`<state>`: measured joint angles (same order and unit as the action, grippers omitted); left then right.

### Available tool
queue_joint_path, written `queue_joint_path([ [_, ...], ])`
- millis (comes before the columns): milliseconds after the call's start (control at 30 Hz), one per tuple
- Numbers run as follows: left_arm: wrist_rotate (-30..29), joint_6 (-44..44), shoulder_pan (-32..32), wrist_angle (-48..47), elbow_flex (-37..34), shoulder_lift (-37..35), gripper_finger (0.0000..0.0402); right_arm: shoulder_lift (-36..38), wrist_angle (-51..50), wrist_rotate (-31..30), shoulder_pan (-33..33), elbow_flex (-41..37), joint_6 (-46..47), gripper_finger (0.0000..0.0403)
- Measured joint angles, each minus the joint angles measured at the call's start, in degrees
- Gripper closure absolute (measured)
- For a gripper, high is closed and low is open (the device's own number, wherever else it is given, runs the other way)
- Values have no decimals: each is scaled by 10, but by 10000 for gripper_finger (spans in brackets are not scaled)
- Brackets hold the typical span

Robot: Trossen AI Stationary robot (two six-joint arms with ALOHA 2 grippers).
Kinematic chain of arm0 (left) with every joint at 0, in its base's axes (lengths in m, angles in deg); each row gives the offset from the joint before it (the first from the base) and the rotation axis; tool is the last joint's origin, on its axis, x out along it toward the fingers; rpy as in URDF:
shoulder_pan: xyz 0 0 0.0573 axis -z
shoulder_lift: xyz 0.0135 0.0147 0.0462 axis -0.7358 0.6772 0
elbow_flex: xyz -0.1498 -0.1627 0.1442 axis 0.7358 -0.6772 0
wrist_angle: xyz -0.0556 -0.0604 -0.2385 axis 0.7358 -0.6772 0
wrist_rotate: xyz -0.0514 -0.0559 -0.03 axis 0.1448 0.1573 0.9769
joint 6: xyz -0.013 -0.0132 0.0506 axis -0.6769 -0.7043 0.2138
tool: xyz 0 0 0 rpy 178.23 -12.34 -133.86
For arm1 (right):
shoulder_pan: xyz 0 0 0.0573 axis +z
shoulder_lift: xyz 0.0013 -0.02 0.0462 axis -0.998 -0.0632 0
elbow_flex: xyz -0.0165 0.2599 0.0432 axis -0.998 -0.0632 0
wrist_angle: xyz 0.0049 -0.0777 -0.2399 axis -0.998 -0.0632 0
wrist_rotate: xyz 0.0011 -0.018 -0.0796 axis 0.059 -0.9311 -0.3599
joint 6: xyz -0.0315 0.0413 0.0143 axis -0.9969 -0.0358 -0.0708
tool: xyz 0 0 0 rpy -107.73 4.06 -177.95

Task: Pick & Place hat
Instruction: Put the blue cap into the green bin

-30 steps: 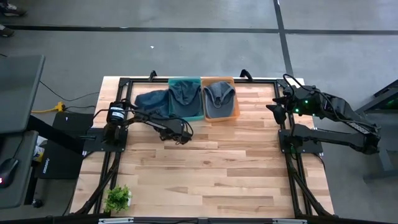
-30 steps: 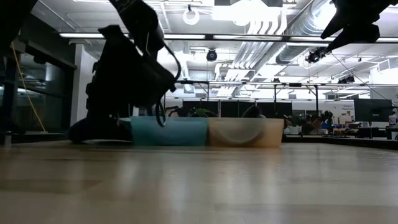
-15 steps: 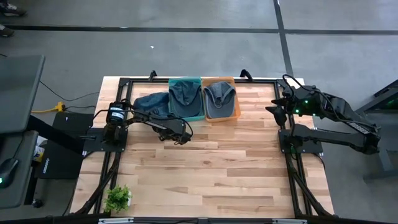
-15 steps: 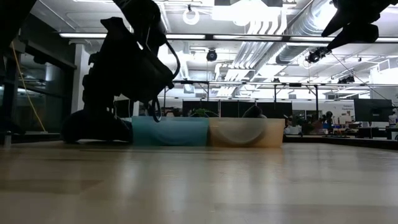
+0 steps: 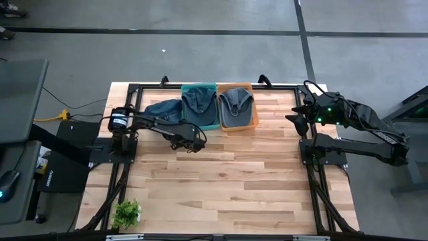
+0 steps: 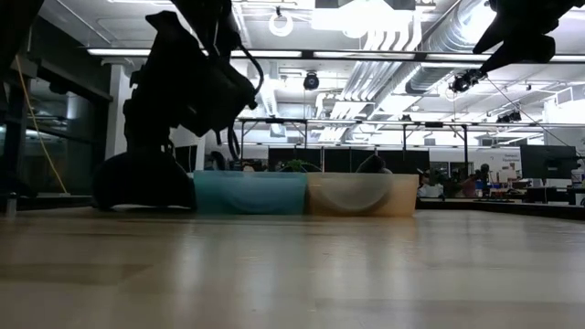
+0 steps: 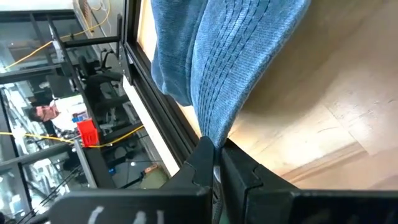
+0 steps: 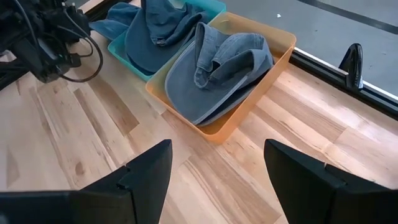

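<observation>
Status: two blue denim hats already lie binned, one in the teal plastic bin (image 5: 199, 107), one in the orange plastic bin (image 5: 236, 107), both at the worktop's (image 5: 227, 181) far edge. Remaining: third hat, a soft blue ribbed-fabric hat (image 5: 164, 110), left of the teal bin, slumped, pinched in the closed left claw (image 7: 214, 171). Right claw (image 8: 214, 186): spread wide, empty, waiting at the right.
</observation>
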<state>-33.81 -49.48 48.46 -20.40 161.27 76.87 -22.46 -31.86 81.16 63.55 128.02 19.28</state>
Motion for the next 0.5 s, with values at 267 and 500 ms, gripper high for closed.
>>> queue_joint_path([
  [267, -10, 6, 0, 0, 0, -28, 400, 0, 0, 0, 0, 0, -9, 153],
  [500, -17, 23, -9, -1, 0, -32, 400, 0, 0, 0, 0, 0, -11, 153],
])
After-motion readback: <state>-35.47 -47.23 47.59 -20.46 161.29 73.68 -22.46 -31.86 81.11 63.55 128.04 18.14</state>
